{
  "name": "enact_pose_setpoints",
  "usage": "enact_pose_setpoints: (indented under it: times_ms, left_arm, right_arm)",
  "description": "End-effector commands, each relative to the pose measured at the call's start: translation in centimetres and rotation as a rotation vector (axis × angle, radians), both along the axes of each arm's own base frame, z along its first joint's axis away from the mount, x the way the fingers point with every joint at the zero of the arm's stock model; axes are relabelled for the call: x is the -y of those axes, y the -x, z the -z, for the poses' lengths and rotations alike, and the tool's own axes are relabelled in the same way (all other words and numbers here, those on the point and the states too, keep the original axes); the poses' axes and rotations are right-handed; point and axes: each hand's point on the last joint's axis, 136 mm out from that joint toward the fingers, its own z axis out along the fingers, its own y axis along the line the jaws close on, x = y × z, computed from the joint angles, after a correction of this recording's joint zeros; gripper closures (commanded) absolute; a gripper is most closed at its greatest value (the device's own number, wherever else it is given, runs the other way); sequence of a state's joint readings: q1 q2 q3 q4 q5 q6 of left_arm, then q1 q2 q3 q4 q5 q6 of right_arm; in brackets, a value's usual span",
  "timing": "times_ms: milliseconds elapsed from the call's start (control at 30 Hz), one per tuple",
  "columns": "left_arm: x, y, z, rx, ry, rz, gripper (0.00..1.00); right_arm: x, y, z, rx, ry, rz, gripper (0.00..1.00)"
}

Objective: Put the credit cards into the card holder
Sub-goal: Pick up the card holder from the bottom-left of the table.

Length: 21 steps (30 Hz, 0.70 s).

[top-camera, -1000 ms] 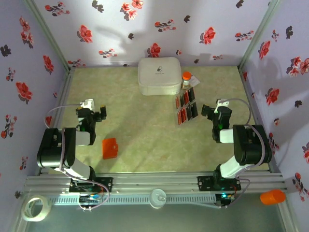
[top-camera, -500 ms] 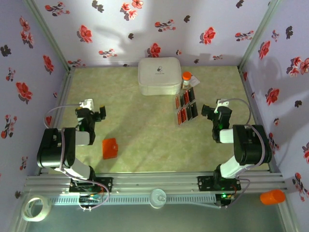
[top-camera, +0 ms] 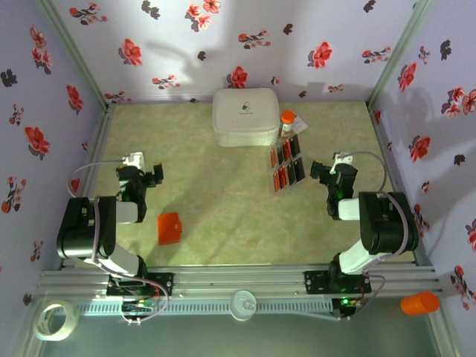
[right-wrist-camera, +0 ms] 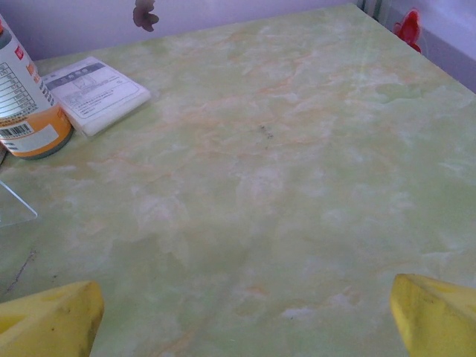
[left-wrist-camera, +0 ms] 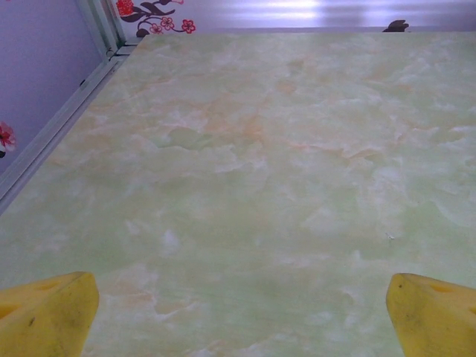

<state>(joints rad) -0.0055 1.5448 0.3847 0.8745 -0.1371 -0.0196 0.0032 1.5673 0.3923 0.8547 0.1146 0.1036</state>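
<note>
**Floral-walled cell, pale green marbled surface: both tools spread and empty**

The surface (top-camera: 223, 216) is enclosed on three sides by lilac walls printed with red and black flowers. A large white rounded case (top-camera: 245, 117) stands at the far middle. Just to its right is an orange-capped bottle (top-camera: 286, 119) with a small white printed packet (right-wrist-camera: 93, 91) beside it.

The credit cards (top-camera: 288, 165), red and black, lie in short rows on the right half of the surface, in front of the bottle. The card holder (top-camera: 169, 227), a flat orange square, lies closed on the left half, near the left arm's base and well apart from the cards.

The left tool (top-camera: 154, 173) sits over bare surface on the left, beyond the card holder. Its yellow fingertips (left-wrist-camera: 46, 316) stand at opposite lower corners of the wrist view, spread wide with nothing between them. The right tool (top-camera: 320, 169) sits just right of the cards without touching them. It is likewise spread wide over bare surface and grips nothing, with the bottle and packet at the left of its wrist view.

A roll of tape (top-camera: 56, 320) rests outside the frame rail at the near left.
</note>
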Motion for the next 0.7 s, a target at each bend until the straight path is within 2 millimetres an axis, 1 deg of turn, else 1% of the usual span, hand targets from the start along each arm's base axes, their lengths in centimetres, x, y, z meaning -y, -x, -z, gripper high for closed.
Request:
enact_pose_setpoints:
  times_ms: [0,100,167,233,333,367,400,467,500,533,567,600,633,667]
  left_arm:
    - [-0.2,-0.4,-0.6,0.020,0.007,-0.002,0.00]
    - [-0.2,-0.3,-0.8,0.025,0.008,-0.003,0.00]
    - [-0.3,-0.3,-1.5,0.019,0.006,-0.009,0.00]
    - [-0.4,-0.3,-2.6,0.013,0.004,-0.014,0.00]
    - [-1.0,-0.3,-3.7,-0.003,-0.010,-0.049,0.00]
    - [-1.2,-0.2,-3.9,-0.011,0.015,-0.074,0.00]
    - [-1.6,-0.1,-4.4,-0.017,0.017,-0.098,0.00]
    - [-2.4,0.1,-5.1,-0.045,0.048,-0.166,0.00]
    - [-2.7,0.2,-5.7,-0.059,0.077,-0.198,0.00]
    - [-2.8,0.4,-5.8,-0.084,0.112,-0.226,0.00]
    - [-2.8,0.6,-6.3,-0.102,0.163,-0.255,0.00]
    - [-2.7,0.9,-6.7,-0.121,0.230,-0.288,0.00]
    - [-2.6,1.5,-6.7,-0.148,0.283,-0.314,0.00]
    - [-2.2,2.0,-6.9,-0.172,0.346,-0.331,0.00]
  right_arm:
    - [0.1,-0.4,-0.8,0.022,0.009,-0.003,0.01]
    - [0.1,-0.3,-0.8,0.026,0.007,-0.003,0.01]
    - [0.7,-0.2,-1.5,0.042,0.007,0.034,0.01]
    - [1.6,0.3,-2.5,0.032,0.014,0.084,0.01]
    - [2.6,0.5,-4.3,-0.001,0.019,0.151,0.01]
    - [3.1,0.6,-5.3,-0.012,0.007,0.192,0.01]
    - [3.7,0.7,-6.3,-0.021,-0.010,0.237,0.01]
    - [4.7,1.0,-7.4,-0.062,-0.076,0.338,0.01]
    - [5.0,1.3,-7.9,-0.080,-0.142,0.404,0.01]
    - [5.3,1.7,-8.1,-0.103,-0.199,0.462,0.01]
    - [5.3,1.8,-8.7,-0.126,-0.249,0.490,0.01]
    - [4.6,1.7,-9.0,-0.155,-0.284,0.466,0.01]
    - [3.5,1.3,-9.3,-0.178,-0.320,0.410,0.01]
    - [2.0,0.9,-9.8,-0.188,-0.371,0.331,0.01]
